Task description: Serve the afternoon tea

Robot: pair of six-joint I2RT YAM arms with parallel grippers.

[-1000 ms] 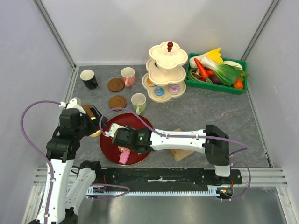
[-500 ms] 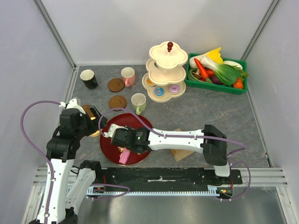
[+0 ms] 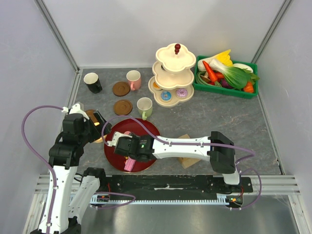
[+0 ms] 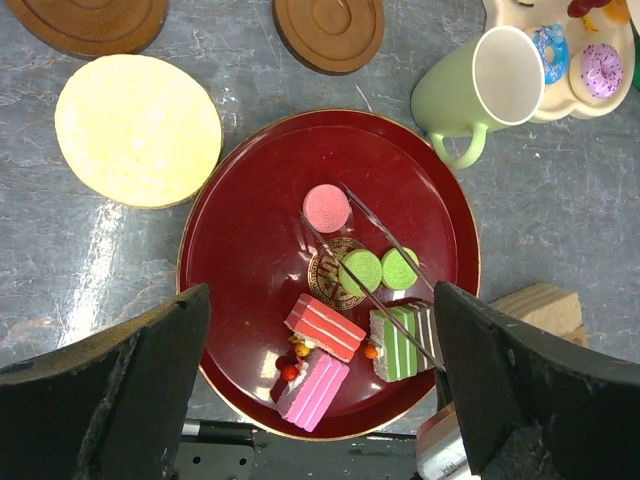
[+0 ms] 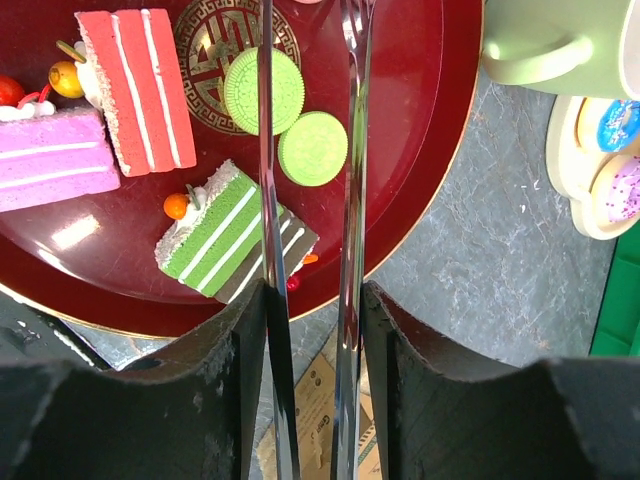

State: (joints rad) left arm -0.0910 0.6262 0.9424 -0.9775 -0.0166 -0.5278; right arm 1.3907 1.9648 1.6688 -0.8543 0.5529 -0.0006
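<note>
The pink macaron (image 4: pixel 326 208) lies on the red plate (image 4: pixel 240 200), between the tips of the tongs (image 5: pixel 266 150). Your right tool (image 5: pixel 312 300) is clenched on those tongs. Your left tool (image 4: pixel 320 295) hangs released and empty above the plate.

I'd judge you're early on:
- Two green macarons (image 4: pixel 360 270) and four cake slices (image 4: pixel 325 327) wait there too.
- Only donuts (image 3: pixel 166 95) sit on the tiered stand (image 3: pixel 175 68).
- No mug stands on a coaster (image 3: pixel 121 88).

Only the left wrist view shows the tong tips at the macaron; the right wrist view crops them. The top view alone shows the pink mug (image 3: pixel 133 78) and black mug (image 3: pixel 92 82).
</note>
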